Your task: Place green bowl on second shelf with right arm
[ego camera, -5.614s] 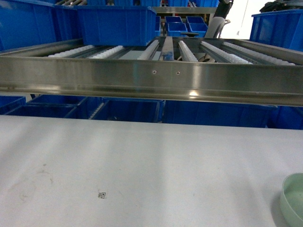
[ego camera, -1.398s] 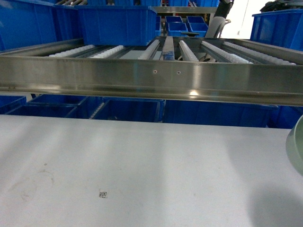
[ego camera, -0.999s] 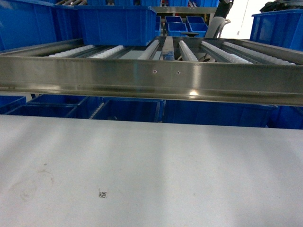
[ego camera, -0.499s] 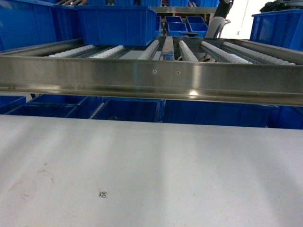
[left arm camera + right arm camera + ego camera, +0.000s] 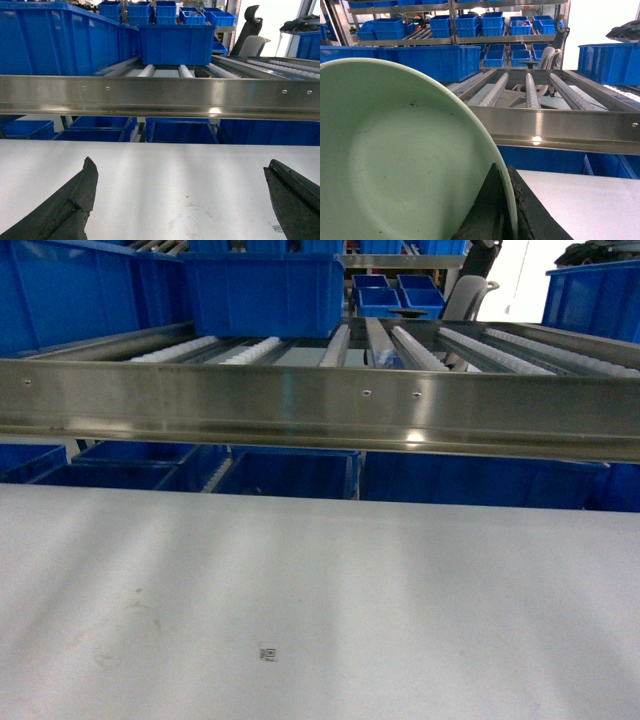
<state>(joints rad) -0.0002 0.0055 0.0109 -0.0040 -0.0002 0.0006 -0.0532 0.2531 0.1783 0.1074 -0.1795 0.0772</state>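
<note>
my right pincer [image 5: 506, 212] is clamped on the rim of the green bowl [image 5: 395, 160], carrying it tilted above the white surface [image 5: 580, 200]. the carry is the step in hand; next i must clear the front rail of the second shelf [image 5: 560, 127] and set the bowl on its rollers. my left pincer [image 5: 180, 200] hangs spread wide, holding nothing.

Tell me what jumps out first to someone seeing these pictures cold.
The green bowl fills the left of the right wrist view, tilted up on edge, with the right hand pinching its rim. Behind it, and across every view, runs the second shelf, a shiny steel rail with white rollers and blue crates on it. In the left wrist view the left hand hangs open over the white table.
</note>
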